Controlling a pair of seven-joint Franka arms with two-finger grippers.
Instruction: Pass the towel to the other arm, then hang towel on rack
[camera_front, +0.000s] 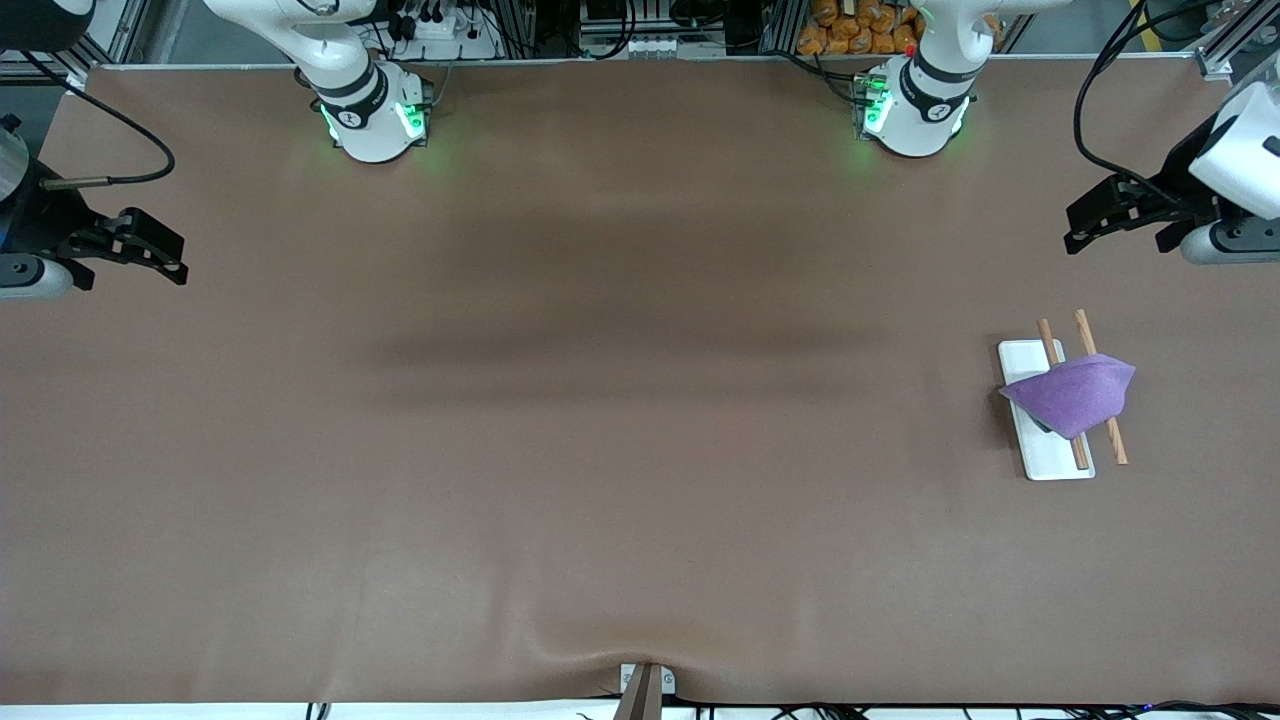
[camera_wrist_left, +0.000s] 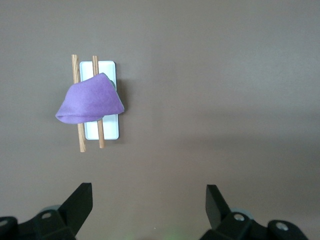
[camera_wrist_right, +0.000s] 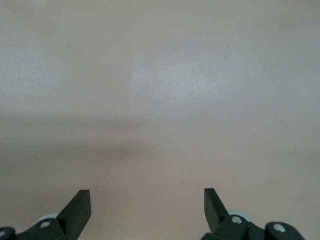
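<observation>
Left wrist view shows the left gripper (camera_wrist_left: 147, 207) with its fingers (camera_wrist_left: 80, 202) spread wide and empty over the table (camera_wrist_left: 225, 100). The right gripper (camera_wrist_right: 147, 207) is just as wide apart, empty, over the right arm's end of the table — both arms wait. In the front view, at about 3 o'clock, the towel (camera_front: 1075, 395) drapes across both wooden rods of the rack (camera_front: 1050, 455) — purple, folded over their middle, covering part of the white base.

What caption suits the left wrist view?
Purple towel draped over the rack rods, left gripper open above the table.
</observation>
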